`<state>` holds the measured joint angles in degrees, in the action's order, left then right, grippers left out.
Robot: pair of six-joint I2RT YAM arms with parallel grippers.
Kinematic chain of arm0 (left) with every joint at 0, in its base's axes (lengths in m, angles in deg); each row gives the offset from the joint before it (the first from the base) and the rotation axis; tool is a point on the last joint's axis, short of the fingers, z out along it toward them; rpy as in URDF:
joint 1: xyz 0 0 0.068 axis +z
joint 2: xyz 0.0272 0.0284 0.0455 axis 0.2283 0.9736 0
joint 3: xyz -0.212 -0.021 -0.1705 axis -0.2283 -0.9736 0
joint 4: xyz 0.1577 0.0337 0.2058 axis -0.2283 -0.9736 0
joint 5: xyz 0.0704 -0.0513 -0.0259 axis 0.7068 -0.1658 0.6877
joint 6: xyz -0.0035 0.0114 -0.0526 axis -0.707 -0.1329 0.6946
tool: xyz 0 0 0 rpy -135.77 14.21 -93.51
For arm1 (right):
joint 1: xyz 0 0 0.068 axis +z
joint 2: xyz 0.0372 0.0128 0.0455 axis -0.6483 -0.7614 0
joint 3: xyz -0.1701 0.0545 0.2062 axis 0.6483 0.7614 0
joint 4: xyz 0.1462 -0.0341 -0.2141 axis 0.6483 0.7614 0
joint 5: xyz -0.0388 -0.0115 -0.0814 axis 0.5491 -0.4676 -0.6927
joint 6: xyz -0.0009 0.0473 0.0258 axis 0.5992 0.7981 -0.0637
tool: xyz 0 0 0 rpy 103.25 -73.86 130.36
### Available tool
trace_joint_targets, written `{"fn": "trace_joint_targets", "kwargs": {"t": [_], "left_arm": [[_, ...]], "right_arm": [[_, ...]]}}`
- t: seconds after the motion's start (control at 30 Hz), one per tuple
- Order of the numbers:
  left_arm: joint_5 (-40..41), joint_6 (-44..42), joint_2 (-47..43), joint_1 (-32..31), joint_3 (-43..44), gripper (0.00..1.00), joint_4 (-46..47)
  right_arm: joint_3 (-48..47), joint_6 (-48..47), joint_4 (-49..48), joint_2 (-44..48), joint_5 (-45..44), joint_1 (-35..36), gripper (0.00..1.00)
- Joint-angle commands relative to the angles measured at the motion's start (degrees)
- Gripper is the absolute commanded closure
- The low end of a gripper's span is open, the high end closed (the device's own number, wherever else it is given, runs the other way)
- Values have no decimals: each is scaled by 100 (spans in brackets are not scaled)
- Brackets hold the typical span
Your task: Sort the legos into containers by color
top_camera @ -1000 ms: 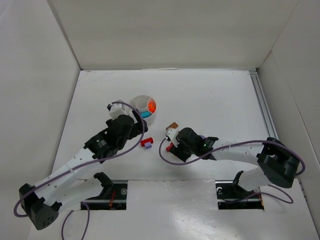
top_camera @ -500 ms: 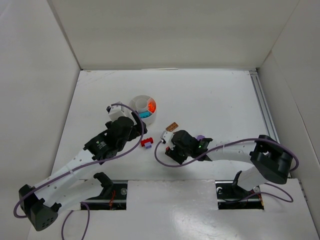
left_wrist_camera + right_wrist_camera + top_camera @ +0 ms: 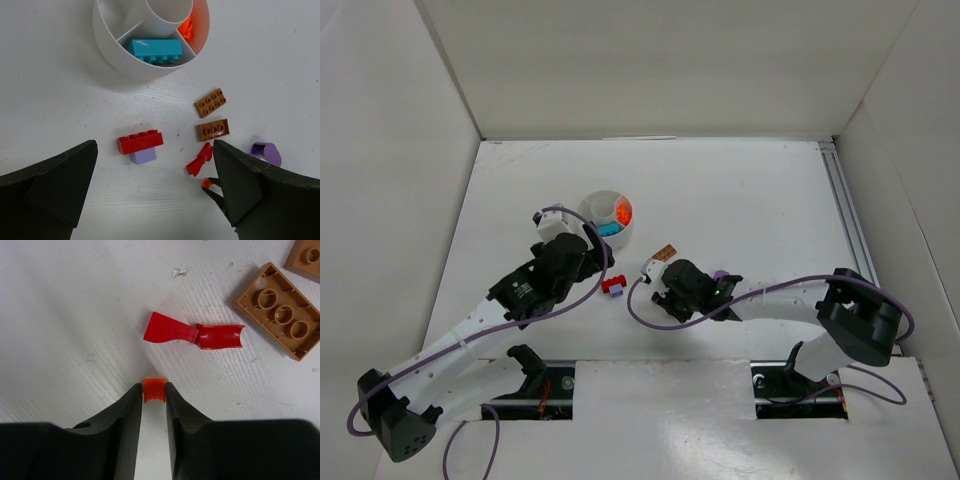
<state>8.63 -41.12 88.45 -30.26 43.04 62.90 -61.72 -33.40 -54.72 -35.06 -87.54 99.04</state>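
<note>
The white divided dish (image 3: 601, 206) sits at centre left and holds a teal brick (image 3: 154, 49) and orange pieces (image 3: 186, 27) in separate wedges. My right gripper (image 3: 154, 395) is shut on a tiny orange piece (image 3: 154, 389) at table level, just below a red curved piece (image 3: 192, 332). Two tan plates (image 3: 280, 310) (image 3: 210, 102) lie beyond it. A red brick (image 3: 140, 141) stacked on a purple block (image 3: 143, 156) lies between dish and grippers. My left gripper (image 3: 155, 195) is open and empty, hovering above the red brick. A purple piece (image 3: 266, 151) lies at the right.
White walls enclose the table (image 3: 740, 200) on the left, back and right. A metal rail (image 3: 845, 215) runs along the right side. The right arm (image 3: 780, 296) lies low across the front right.
My right gripper has shifted a little to the left, toward the red brick. The left arm has hardly moved.
</note>
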Motion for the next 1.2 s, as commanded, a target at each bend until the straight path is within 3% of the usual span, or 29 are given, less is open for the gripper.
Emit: {"fn": "trace_joint_targets", "kwargs": {"t": [0.0,0.17,0.3,0.47,0.67,0.8,1.17], "left_arm": [[109,41,-112,-31,-22,0,30],[162,155,-165,-31,-22,0,-22],[232,471,-226,-31,-145,0,-93],[232,866,-577,-31,-478,0,-155],[364,1052,-858,-31,-655,0,-120],[311,1052,-859,-31,-707,0,56],[-233,788,-411,399,-655,0,433]], "right_arm": [[-183,133,106,71,-230,52,70],[-236,-68,106,282,-380,52,74],[-735,-822,106,625,-591,52,74],[-1579,-1676,106,538,-260,-597,74],[-3054,-2704,-8,-522,507,-1362,74],[-4082,-3187,-8,-1419,1664,-1688,74],[-5158,-3400,-8,-2520,2352,-1741,70]]}}
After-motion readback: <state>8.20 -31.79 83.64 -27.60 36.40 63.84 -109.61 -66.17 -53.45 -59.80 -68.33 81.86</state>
